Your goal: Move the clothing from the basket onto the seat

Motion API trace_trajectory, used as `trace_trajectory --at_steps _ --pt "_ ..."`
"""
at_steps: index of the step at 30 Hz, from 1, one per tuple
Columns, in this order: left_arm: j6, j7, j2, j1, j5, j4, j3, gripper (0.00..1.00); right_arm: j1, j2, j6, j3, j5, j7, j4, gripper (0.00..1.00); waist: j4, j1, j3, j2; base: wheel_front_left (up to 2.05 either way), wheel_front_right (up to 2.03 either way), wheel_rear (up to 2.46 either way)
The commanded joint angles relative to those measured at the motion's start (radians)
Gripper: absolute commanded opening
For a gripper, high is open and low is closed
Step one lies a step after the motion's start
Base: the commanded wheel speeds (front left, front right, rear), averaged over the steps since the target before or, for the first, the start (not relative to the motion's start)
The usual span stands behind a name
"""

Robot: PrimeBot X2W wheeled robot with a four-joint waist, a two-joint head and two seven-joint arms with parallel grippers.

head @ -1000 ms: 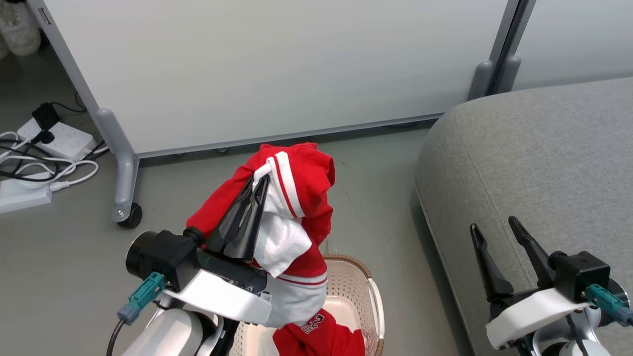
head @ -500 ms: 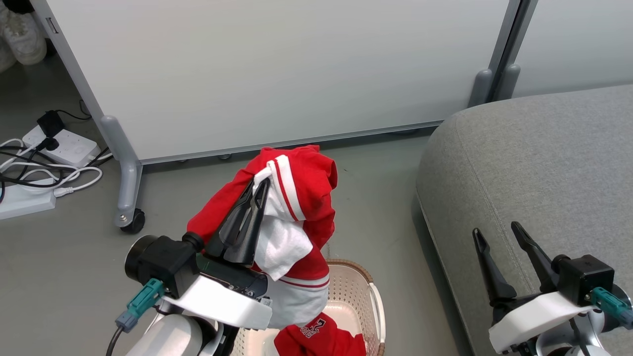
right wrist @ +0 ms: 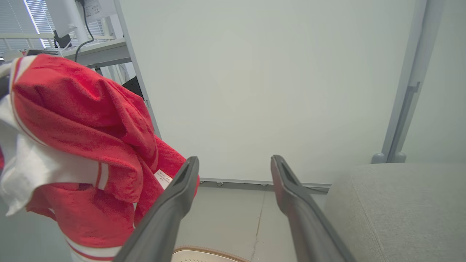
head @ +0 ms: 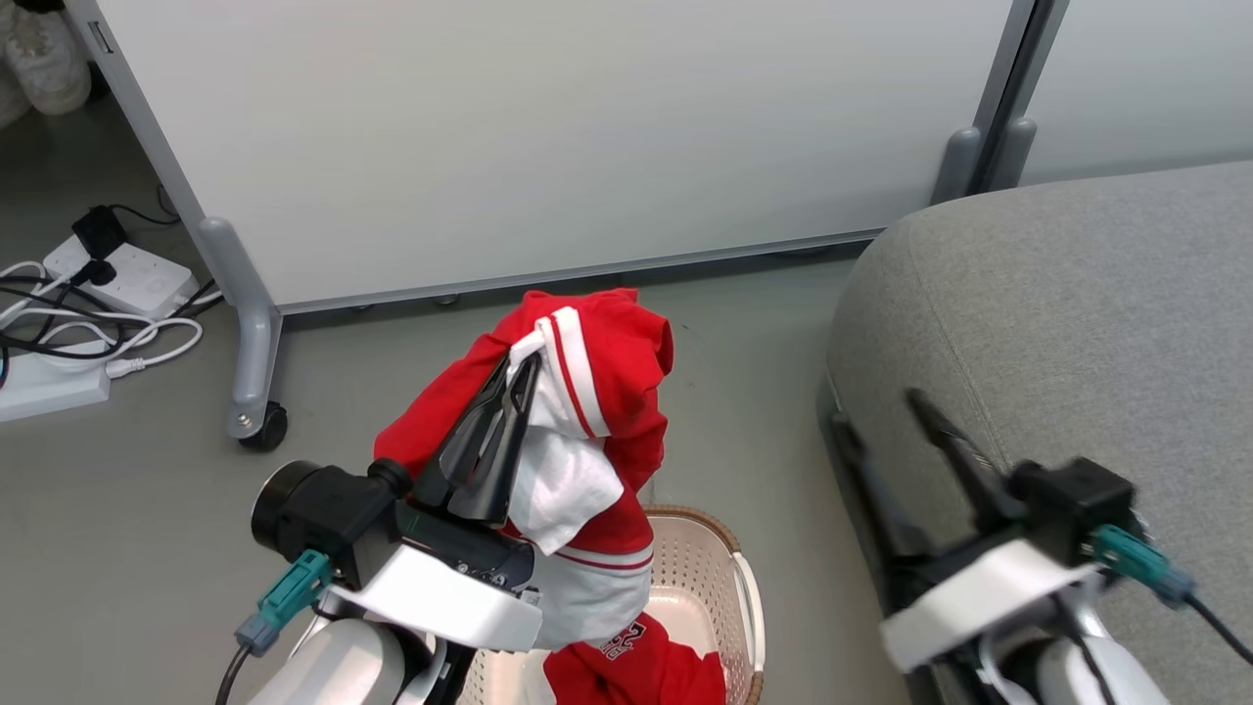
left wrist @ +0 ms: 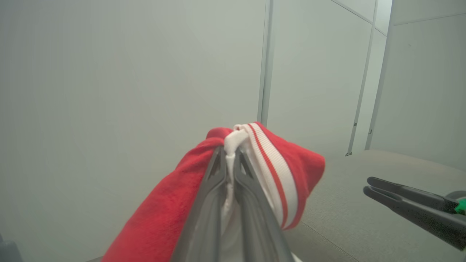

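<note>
My left gripper [head: 519, 364] is shut on a white-trimmed fold of the red clothing [head: 612, 377] and holds it up above the basket [head: 736, 568]. The garment hangs down into the basket, where a red piece with lettering [head: 636, 666] lies. In the left wrist view the fingers [left wrist: 218, 171] pinch the white band of the clothing [left wrist: 295, 171]. My right gripper [head: 878, 416] is open and blurred, over the left edge of the grey seat [head: 1077, 294]. Its own view shows the open gripper [right wrist: 235, 159] beside the hanging clothing [right wrist: 72, 109], with the basket rim [right wrist: 204, 251] below and the seat [right wrist: 400, 203] at the right.
A white partition panel [head: 548, 137] on a grey castor leg [head: 250, 392] stands behind the basket. Power strips and cables [head: 88, 304] lie on the floor at the left, and shoes [head: 39, 59] sit at the top left. Grey floor separates the basket from the seat.
My right gripper has swung left and forward, to the seat's left edge and nearer the hanging clothing, and is blurred. The left gripper still holds the clothing in about the same place.
</note>
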Motion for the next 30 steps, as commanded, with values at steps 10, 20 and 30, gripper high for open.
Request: trace_trajectory --at_steps 10,20,30 --pt "-0.02 0.005 -0.025 -0.067 0.017 0.021 -0.028 0.0 -0.215 -0.005 0.002 0.354 0.154 -0.018 0.056 1.0 0.037 0.0 0.039 0.0 0.0 0.0 0.0" --pt "-0.037 0.0 -0.046 -0.093 0.023 0.042 -0.055 0.0 -0.358 0.018 0.002 0.518 0.225 -0.052 0.241 1.0 0.066 0.0 0.051 0.0 0.0 0.0 0.0" --pt "-0.049 0.006 -0.051 -0.101 0.007 0.05 -0.07 0.0 -0.444 0.033 0.002 0.571 0.284 -0.113 0.366 0.0 0.075 0.0 0.053 0.0 0.0 0.0 0.0"
